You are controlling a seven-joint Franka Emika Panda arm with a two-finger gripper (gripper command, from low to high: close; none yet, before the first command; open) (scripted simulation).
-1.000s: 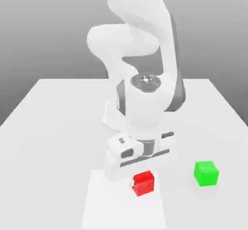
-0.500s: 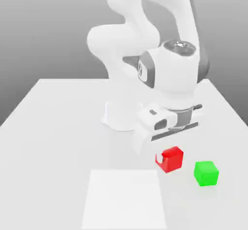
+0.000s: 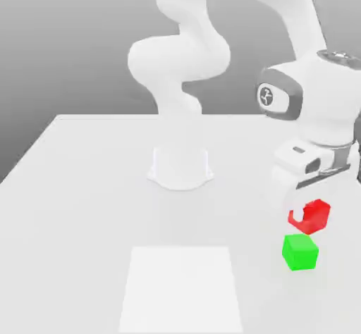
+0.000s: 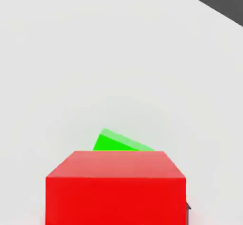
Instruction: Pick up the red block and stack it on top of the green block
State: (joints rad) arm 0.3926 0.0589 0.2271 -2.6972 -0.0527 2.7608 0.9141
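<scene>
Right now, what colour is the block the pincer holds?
Red block, plain and glossy; clearest in the hand view.

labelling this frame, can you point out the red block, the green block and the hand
red block [image 3: 314,218], exterior view, on its visible red face below the hand
green block [image 3: 300,252], exterior view, middle of its front face
hand [image 3: 304,213], exterior view, between the fingertips, shut on the red block

white table [image 3: 84,184], pale square mat [image 3: 182,287]
</scene>
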